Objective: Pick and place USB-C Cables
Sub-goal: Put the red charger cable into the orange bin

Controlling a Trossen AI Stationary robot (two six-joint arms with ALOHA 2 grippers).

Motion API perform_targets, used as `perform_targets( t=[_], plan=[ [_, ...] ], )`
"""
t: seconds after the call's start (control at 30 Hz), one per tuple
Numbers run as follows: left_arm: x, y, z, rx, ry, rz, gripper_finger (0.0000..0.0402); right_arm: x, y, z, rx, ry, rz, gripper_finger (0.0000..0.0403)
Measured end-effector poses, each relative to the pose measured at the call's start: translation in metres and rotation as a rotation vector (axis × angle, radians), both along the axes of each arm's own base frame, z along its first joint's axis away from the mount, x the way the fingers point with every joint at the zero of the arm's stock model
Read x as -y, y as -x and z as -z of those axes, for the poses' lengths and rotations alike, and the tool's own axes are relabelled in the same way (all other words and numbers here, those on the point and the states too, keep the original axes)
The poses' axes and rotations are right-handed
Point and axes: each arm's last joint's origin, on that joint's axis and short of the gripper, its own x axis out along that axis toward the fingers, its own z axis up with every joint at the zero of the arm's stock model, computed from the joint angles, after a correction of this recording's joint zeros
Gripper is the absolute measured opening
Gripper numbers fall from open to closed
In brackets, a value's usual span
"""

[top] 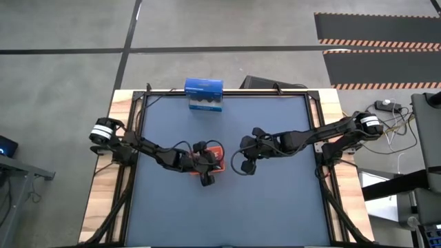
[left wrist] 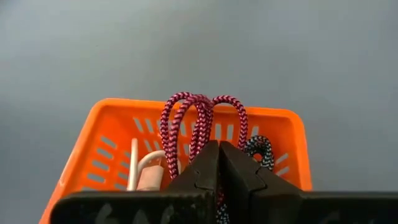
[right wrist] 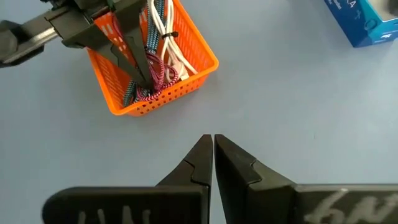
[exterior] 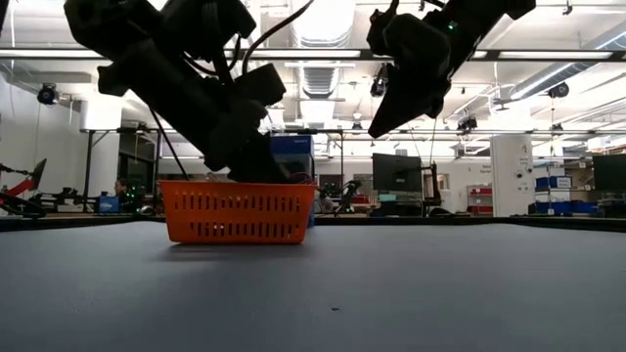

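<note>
My left gripper point(left wrist: 219, 163) is pinched tight on the red braided USB-C cable point(left wrist: 198, 118), whose loops stand up directly ahead, inside the orange slotted plastic tray point(left wrist: 112, 121). White point(right wrist: 169, 37) and teal-green point(right wrist: 154, 18) cables lie beside it. My right gripper point(right wrist: 213, 149), closed and empty, hovers well apart.
</note>
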Motion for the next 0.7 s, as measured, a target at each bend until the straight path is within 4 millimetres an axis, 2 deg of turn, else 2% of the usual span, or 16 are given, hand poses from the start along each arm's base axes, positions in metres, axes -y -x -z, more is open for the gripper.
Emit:
perform_targets(
  t=[0.37,0.7],
  plan=[
    [-0.002,0.004,-0.026,0.082,-0.014,-0.008,0.0,0.0,0.0,0.0,0.003,0.0,0.0,0.0009],
    [-0.002,-0.001,-0.001,0.004,-0.065,-0.005,0.0,0.0,-0.001,-0.001,0.01,-0.001,0.0,0.0009]
  ],
)
